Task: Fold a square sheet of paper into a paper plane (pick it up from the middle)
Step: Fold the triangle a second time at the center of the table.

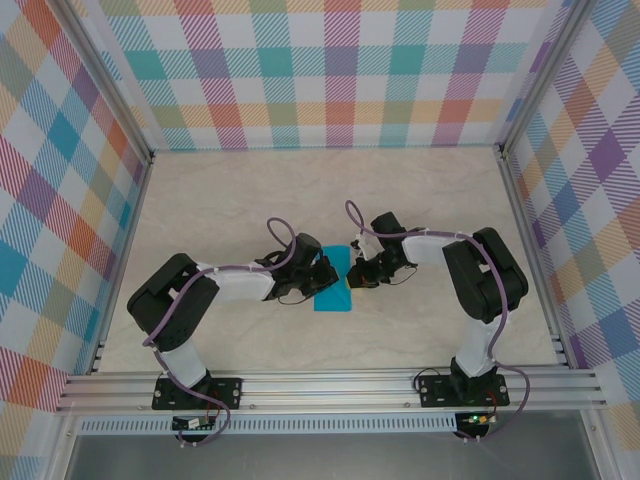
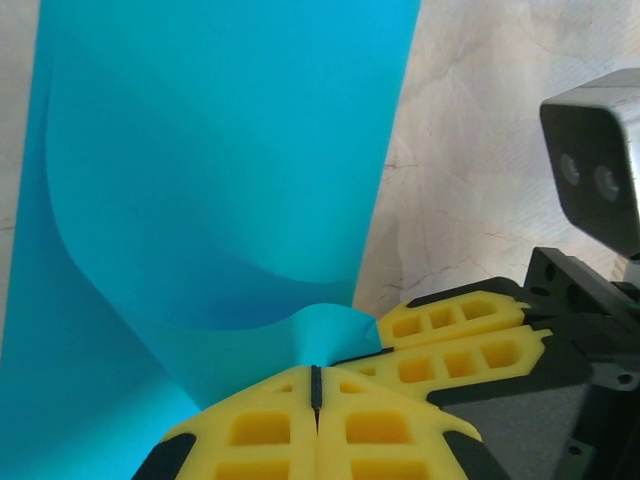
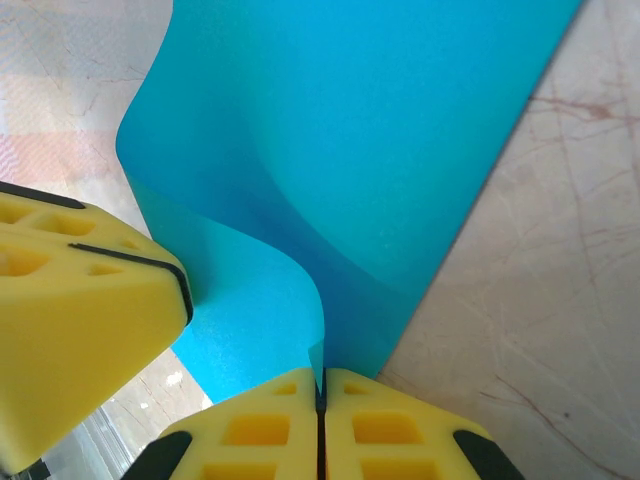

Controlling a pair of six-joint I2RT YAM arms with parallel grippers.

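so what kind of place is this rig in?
Probably a lab robot test cell, not a home or a factory floor: an aluminium extrusion frame and plaid-printed walls box in a marble-look tabletop.

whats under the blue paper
The pale marbled table shows around the square sheet of paper. Part of it curls up, pinched by the right pincer. Anything beneath the flat part is covered.

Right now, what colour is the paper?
The square sheet of paper is plain teal-blue; left wrist view shows it best.
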